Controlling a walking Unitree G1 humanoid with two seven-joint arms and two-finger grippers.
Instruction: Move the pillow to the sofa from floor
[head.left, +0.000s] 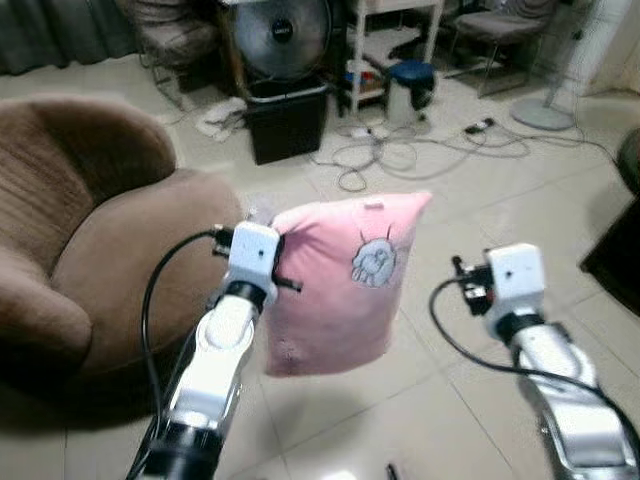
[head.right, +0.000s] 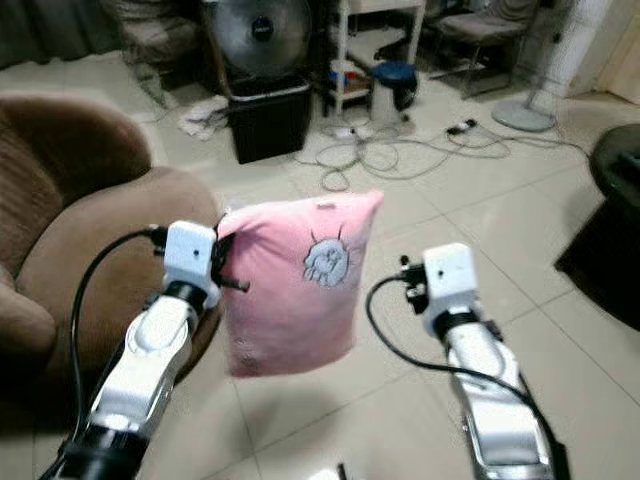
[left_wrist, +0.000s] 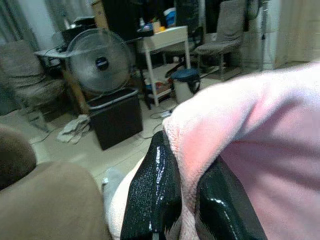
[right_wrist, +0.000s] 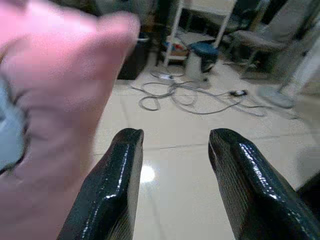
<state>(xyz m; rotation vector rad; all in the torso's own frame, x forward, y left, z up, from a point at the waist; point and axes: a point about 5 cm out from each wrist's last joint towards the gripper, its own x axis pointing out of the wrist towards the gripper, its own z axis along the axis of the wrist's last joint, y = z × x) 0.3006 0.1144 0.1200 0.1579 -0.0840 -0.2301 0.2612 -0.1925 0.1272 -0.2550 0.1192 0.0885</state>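
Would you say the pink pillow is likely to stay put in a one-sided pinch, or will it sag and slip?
The pink pillow is probably soft and floppy: it hangs down from the edge pinched by the left gripper. It looks light, since one gripper lifts it clear of the floor. The fabric bunches between the fingers, so slipping seems unlikely.

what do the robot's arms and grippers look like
Both arms are glossy silver-white, each ending in a white boxy wrist block with a looping black cable. The left gripper and right gripper each have two long, shiny black fingers with rounded tips.
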